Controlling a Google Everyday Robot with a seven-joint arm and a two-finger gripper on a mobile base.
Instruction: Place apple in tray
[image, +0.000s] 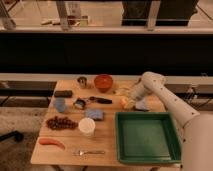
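Crowding the wooden table (107, 142) are noted: orange bowl (103, 82), metal cup (82, 81), grapes (60, 122), white cup (86, 126), carrot (51, 142). A grey-blue block (142, 106) lies beside the apple (123, 103), near the tray (147, 140). The apple, small and yellow-orange, is at the gripper (127, 100), outside the tray. Grip state cannot be told.

High front view, table (107, 148), jaws beyond tray (119, 137)
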